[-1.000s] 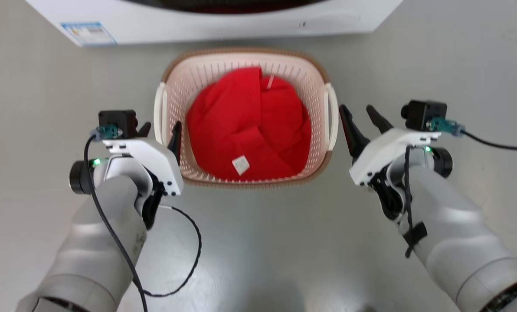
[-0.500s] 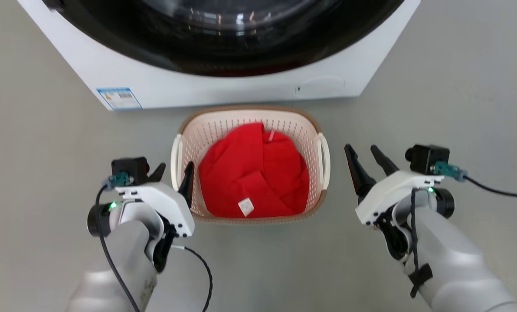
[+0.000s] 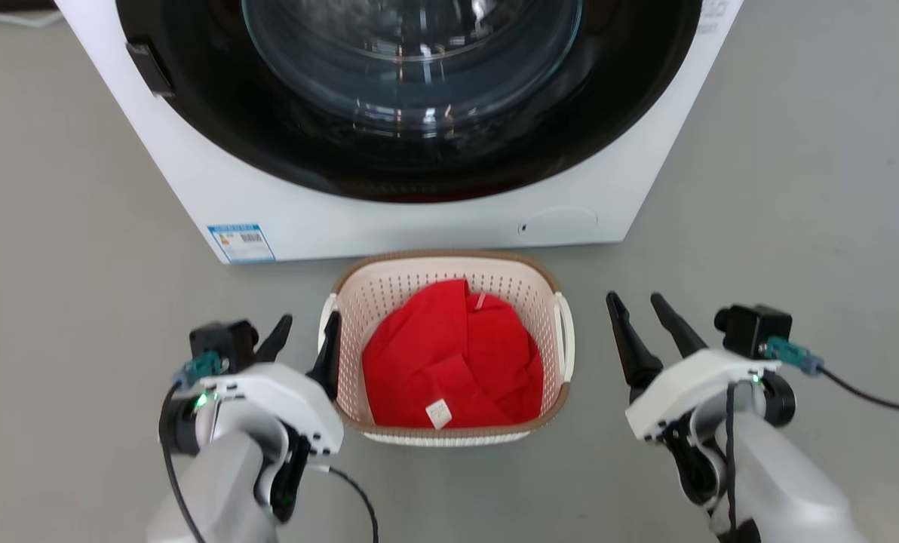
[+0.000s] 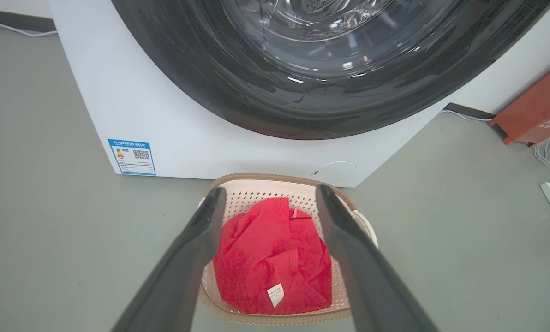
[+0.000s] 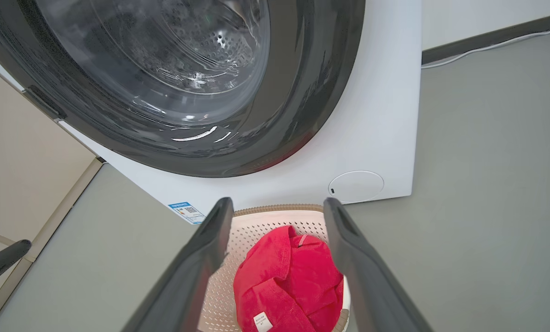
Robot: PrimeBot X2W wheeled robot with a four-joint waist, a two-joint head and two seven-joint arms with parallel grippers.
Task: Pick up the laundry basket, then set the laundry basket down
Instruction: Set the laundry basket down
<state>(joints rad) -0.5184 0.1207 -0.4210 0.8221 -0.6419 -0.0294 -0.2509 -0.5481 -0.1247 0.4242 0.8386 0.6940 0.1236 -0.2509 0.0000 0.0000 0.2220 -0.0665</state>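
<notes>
Lifted since a second ago: head camera, not laundry basket. Near left: left gripper, fingers apart, just beside handle. Near right: right gripper, fingers apart, farther off. Between: basket on floor, long axis left-right, washing machine beyond.

Left forearm and right forearm lay at the bottom corners of the head view, angled forward. Left gripper: jaws spread wide, dark fingers pointing ahead, holding nothing. Right gripper: same, spread and empty. Left gripper seemed rolled slightly inward, though its white casing hid the joint.
</notes>
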